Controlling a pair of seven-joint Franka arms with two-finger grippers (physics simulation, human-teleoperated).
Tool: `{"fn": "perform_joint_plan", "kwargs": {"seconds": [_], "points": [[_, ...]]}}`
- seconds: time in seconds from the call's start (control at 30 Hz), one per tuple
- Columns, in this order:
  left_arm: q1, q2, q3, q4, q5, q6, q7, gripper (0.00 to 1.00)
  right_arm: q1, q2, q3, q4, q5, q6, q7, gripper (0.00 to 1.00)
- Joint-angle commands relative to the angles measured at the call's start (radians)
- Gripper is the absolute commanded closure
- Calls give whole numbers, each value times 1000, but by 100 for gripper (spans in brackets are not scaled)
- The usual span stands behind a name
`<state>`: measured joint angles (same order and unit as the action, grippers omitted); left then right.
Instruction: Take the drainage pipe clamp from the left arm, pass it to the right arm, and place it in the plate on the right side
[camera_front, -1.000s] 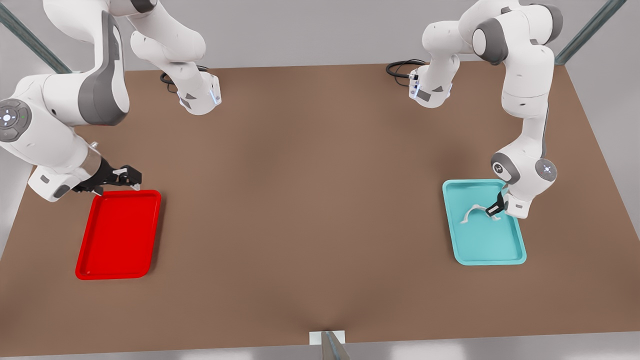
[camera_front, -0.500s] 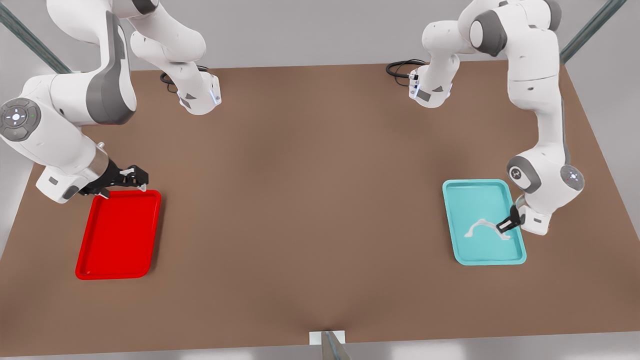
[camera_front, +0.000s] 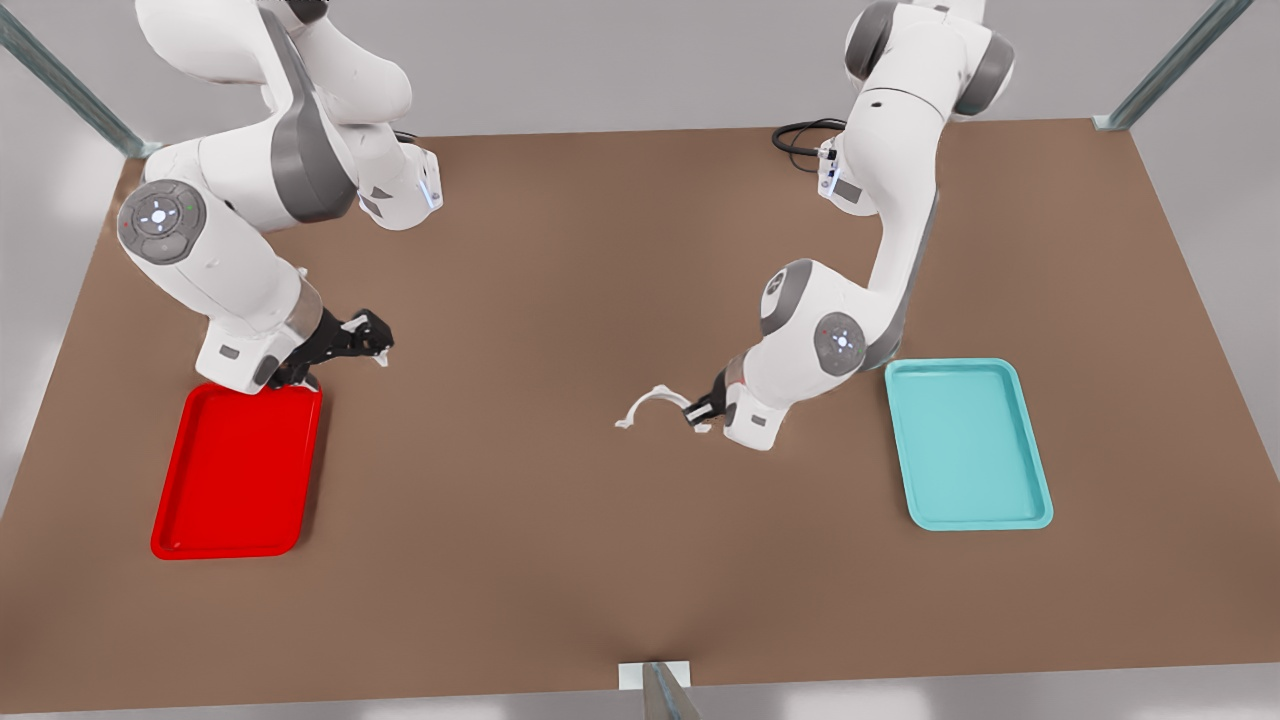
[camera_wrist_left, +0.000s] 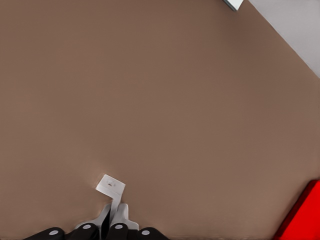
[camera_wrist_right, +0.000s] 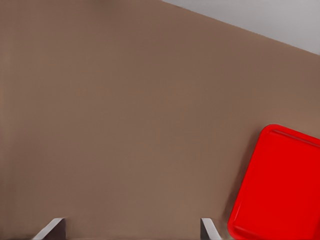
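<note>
Under both claws, a wide flat brown table (camera_front: 560, 250), matt and smooth, serving as the ground for the hand-over.

At the front view's right, the white jointed left arm (camera_front: 890, 250) with grey joint sections, bent low toward the middle of the table, probably to bring its load within reach of the other arm. At the front view's left, the same-looking right arm (camera_front: 230, 260), turned toward the middle as well.

Just below and left of the right gripper (camera_front: 378, 345) in the front view, the bright red shallow rectangular plate (camera_front: 235, 470), rounded corners, raised rim, glossy like plastic. Well to the right of the left gripper (camera_front: 700, 412) in that view, a teal tray (camera_front: 965, 445) of the same shape.

Black left gripper pressed together on one end of the small thin white arch-shaped drainage pipe clamp (camera_front: 655, 400), held above the table with the free flat foot tab pointing ahead of the fingers, likely offered for the other claw to take. Right gripper spread wide, nothing between its grey fingertips (camera_wrist_right: 55, 226), well apart from the clamp.
</note>
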<state>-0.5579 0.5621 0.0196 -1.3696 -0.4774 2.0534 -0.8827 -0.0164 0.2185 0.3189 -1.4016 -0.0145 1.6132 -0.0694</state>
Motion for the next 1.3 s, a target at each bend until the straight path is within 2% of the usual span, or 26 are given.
{"fn": "perform_joint_plan", "kwargs": {"seconds": [0.0, 0.07, 0.2, 0.27, 0.37, 0.47, 0.73, 1.07, 1.13, 1.17, 1.27], "points": [[-20, 4, -7, 24, -24, -3, -889, 79, 19, 31, 9, 0, 41, 85, 168, 0], [-22, 10, -46, 33, -24, 20, -889, 79, 62, 65, 9, 0, 39, 160, 178, 0], [-31, 19, -60, 40, -24, 65, -889, 79, 200, 182, 8, 95, 27, 194, 462, 0], [-34, 21, -66, 53, -26, 82, -903, 79, 245, 193, 9, 95, 10, 228, 540, 0], [-43, 25, -72, 75, -24, 99, -912, 79, 251, 214, 11, 95, 16, 286, 554, 0], [-56, 25, -72, 75, -21, 111, -880, 79, 280, 295, 11, 191, 25, 336, 939, 0], [-66, 25, -69, 79, -17, 113, -877, 79, 320, 297, 8, 148, 18, 333, 964, 0], [-68, 25, -67, 81, -17, 111, -875, 79, 348, 318, 8, 109, -131, 337, 965, 0], [-68, 25, -67, 81, -17, 111, -875, 79, 349, 323, 8, 110, -137, 338, 965, 37], [-68, 25, -67, 81, -17, 111, -875, 79, 348, 323, 9, 110, -137, 338, 965, 49], [-68, 25, -67, 81, -17, 111, -875, 79, 348, 323, 8, 112, -139, 340, 965, 61]]}}
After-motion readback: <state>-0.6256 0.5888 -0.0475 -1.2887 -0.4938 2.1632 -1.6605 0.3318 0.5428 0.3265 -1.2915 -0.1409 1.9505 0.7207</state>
